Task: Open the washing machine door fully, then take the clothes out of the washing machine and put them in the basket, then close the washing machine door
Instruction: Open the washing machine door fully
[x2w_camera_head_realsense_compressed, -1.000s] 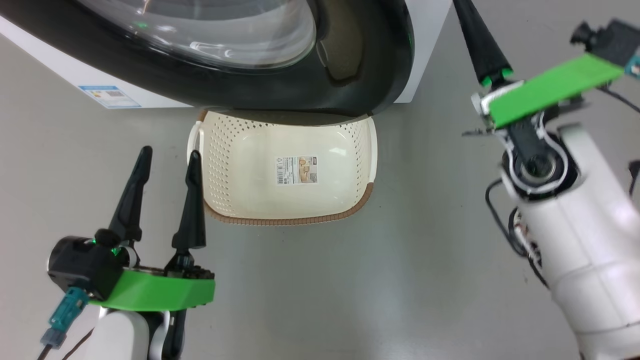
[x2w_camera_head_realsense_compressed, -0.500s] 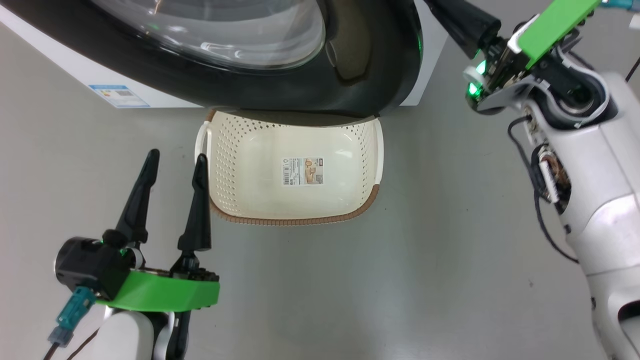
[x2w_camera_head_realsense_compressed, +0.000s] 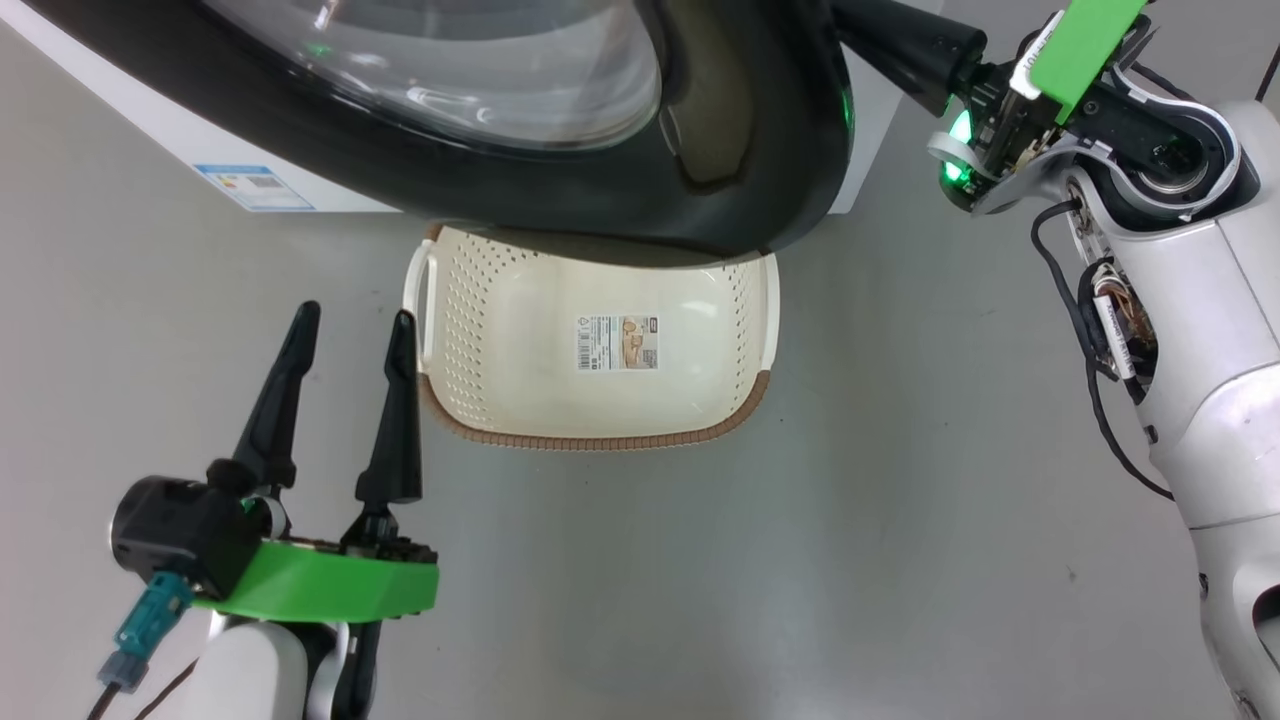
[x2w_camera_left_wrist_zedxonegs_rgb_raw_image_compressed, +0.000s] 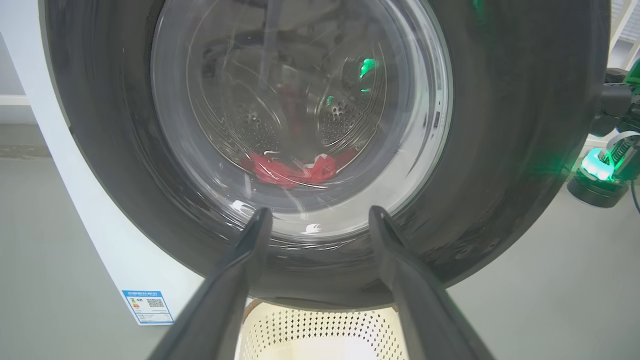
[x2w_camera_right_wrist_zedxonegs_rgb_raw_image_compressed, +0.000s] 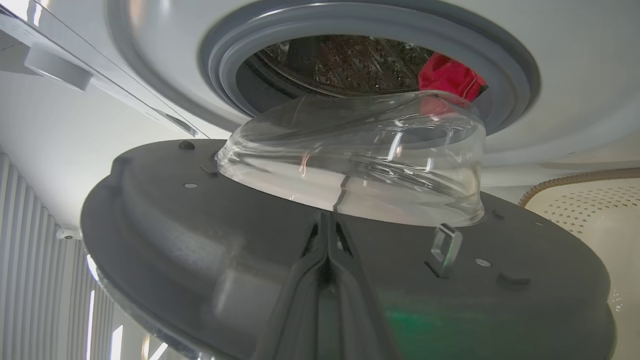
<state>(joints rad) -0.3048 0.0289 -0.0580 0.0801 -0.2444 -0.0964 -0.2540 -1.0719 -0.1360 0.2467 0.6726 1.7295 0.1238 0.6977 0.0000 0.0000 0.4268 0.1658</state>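
Already done: washing machine door (x2w_camera_head_realsense_compressed: 500, 190) partly open.
Remaining: clothes (x2w_camera_left_wrist_zedxonegs_rgb_raw_image_compressed: 290, 170) in drum (x2w_camera_left_wrist_zedxonegs_rgb_raw_image_compressed: 345, 115), basket (x2w_camera_head_realsense_compressed: 600, 437) empty.
Left gripper (x2w_camera_head_realsense_compressed: 355, 315): spread wide, empty.
Right gripper (x2w_camera_right_wrist_zedxonegs_rgb_raw_image_compressed: 328, 235): pinched together, empty, behind door.

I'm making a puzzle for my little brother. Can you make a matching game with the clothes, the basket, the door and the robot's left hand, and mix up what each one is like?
Things:
1. clothes
2. basket
3. door
4. left hand

What it is like:
A. spread wide, holding nothing
B. cream, empty
C. red, inside the washing machine
D. black-rimmed, standing ajar

Pairs: 1-C, 2-B, 3-D, 4-A.
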